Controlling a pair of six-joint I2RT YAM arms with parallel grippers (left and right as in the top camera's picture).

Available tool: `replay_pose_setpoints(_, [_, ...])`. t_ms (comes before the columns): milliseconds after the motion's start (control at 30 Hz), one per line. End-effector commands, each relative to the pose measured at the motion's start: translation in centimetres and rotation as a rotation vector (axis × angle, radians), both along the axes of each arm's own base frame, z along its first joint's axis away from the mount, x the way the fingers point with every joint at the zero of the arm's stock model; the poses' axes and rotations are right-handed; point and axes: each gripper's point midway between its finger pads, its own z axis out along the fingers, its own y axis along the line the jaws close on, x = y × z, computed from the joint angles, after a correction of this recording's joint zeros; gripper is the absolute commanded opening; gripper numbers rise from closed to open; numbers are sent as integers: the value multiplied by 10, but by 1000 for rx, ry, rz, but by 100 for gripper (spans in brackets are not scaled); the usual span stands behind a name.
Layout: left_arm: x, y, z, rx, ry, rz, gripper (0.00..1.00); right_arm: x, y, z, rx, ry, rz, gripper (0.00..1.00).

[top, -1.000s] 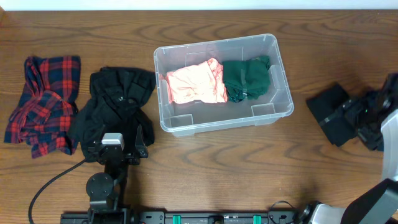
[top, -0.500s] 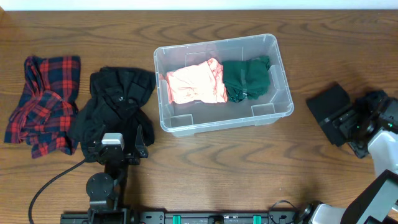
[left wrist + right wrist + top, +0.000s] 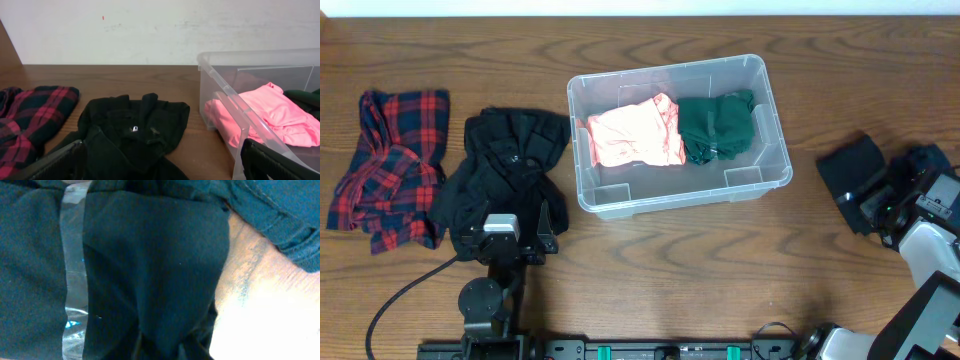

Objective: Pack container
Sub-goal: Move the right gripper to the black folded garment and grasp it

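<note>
While left tool (image 3: pixel 510 222) sits jaws apart at black garment (image 3: pixel 510 160) | right tool (image 3: pixel 880 205) clamped on dark cloth (image 3: pixel 850 170), bench (image 3: pixel 650 270) right | container (image 3: pixel 778 172) bench centre, holding pink top (image 3: pixel 635 135), green cloth (image 3: pixel 715 125)

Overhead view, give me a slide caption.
Clear container with pink garment and green garment; right gripper at black cloth.

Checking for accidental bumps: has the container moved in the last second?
No. The container stays put against the table's wood grain in the overhead view.
</note>
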Motion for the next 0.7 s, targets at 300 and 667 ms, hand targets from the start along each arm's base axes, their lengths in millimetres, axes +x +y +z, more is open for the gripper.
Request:
replay_pose_setpoints(300, [-1, -2, -17, -5, 51, -11, 98, 1, 8, 2, 24, -18, 57, 1])
replay_pose_setpoints(667, [-1, -2, -16, -5, 50, -11, 98, 53, 40, 140, 144, -290, 276, 1])
